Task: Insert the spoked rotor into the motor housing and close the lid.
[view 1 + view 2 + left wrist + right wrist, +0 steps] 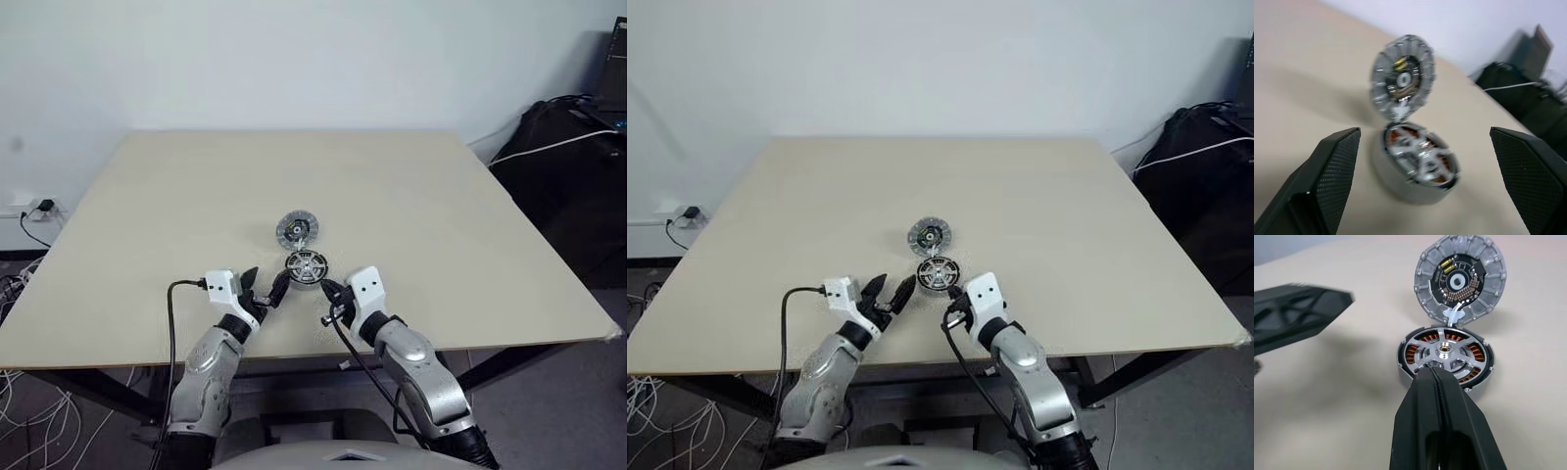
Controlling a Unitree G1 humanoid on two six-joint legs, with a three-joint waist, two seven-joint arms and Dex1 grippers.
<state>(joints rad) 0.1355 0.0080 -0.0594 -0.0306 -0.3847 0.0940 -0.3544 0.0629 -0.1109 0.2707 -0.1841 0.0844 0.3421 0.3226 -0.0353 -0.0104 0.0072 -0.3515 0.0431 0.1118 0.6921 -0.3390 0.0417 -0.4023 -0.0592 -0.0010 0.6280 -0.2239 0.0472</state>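
Two grippers low at near table (470,196) edge. Right gripper (1436,374) shut, empty, tips at near rim of housing (1445,357). Left gripper (266,286) wide open, empty, just left of housing, not touching. Rotor (1447,352) seated in housing, copper windings showing between spokes. Lid (1460,279) open, standing tilted at housing's back rim, joined by white wire. Black bags (573,186) far right, off table; cables at left wall.

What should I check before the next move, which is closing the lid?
1. Spoked rotor seated in the motor housing: ok.
2. Lid open, standing tilted at the housing's back rim: ok.
3. Left claw open, holding nothing: ok.
4. Right claw shut, tip at the housing's near edge: ok.
5. Right claw touching the housing: cannot tell.
6. White link between lid and housing clear of the rim: cannot tell.
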